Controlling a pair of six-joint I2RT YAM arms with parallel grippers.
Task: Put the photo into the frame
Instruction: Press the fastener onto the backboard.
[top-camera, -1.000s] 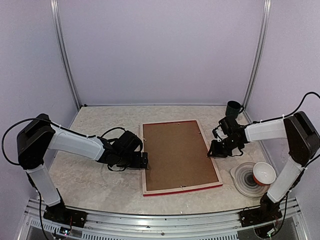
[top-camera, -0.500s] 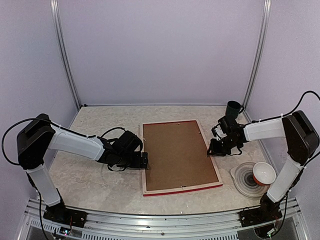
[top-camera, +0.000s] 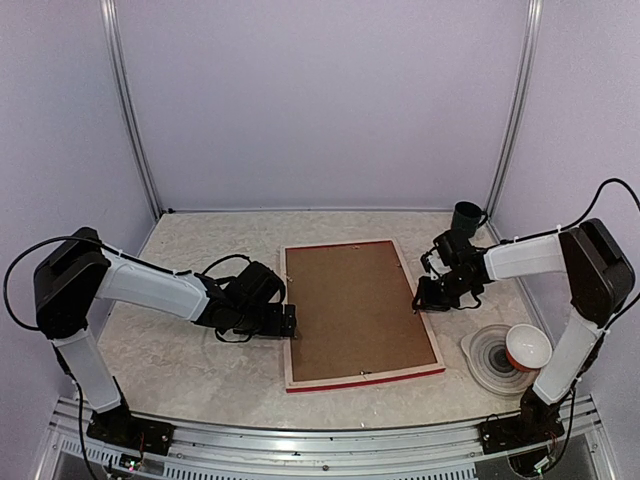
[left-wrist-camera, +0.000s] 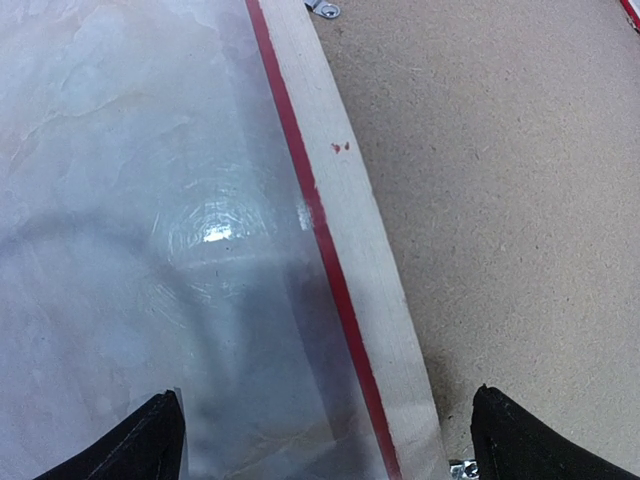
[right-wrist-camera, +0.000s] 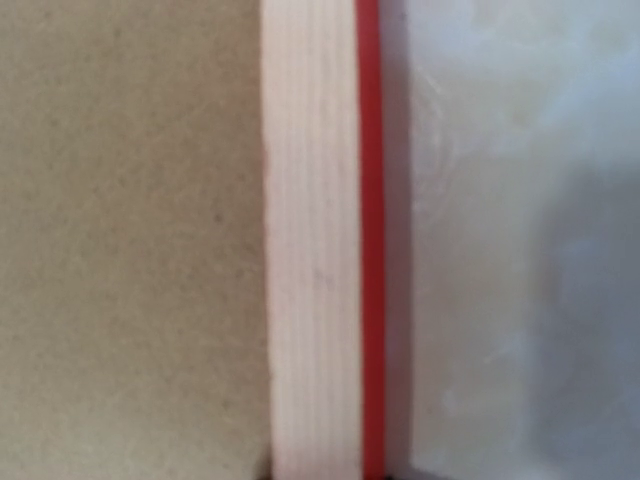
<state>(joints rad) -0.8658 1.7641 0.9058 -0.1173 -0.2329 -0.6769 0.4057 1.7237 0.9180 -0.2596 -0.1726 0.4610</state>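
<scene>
- Frame (top-camera: 360, 378) lies flat and back-up in the middle of the bench (top-camera: 190, 350). Its pale wood rails surround the brown backing board (top-camera: 355, 305), and a red edge shows along the near side. It sits where it sat a second ago, or so nearly that no shift can be told.
- Photo: not visible in any view. Whether it already lies under the backing board cannot be told.
- Right tool (top-camera: 425, 298) is what has changed. It has crept a little farther from the arm bases along the frame's right rail, and the forearm has swung with it.
- Its wrist view is filled by that rail, very close and blurred. Only dark slivers show at the bottom, so I cannot tell whether this tool is spread or pinching the wood.
- Left tool (top-camera: 289, 322) has not moved. It is spread as wide as it goes and straddles the left rail, one fingertip (left-wrist-camera: 150, 440) over the bench and the other (left-wrist-camera: 520, 440) over the backing board, gripping nothing.
- A small metal tab (left-wrist-camera: 322, 8) shows at the board's edge near the top of the left wrist view.
- Meaning for the task: the move reads as a small adjustment at the edge, not a lift or a turn. With the back closed and both tools at opposite rails, the frame looks about to be picked up or squared, though that is a judgement.
- Off to the right stand a dark cup (top-camera: 466, 215) and a bowl (top-camera: 527, 347) on a plate (top-camera: 485, 355), well apart from the frame.
</scene>
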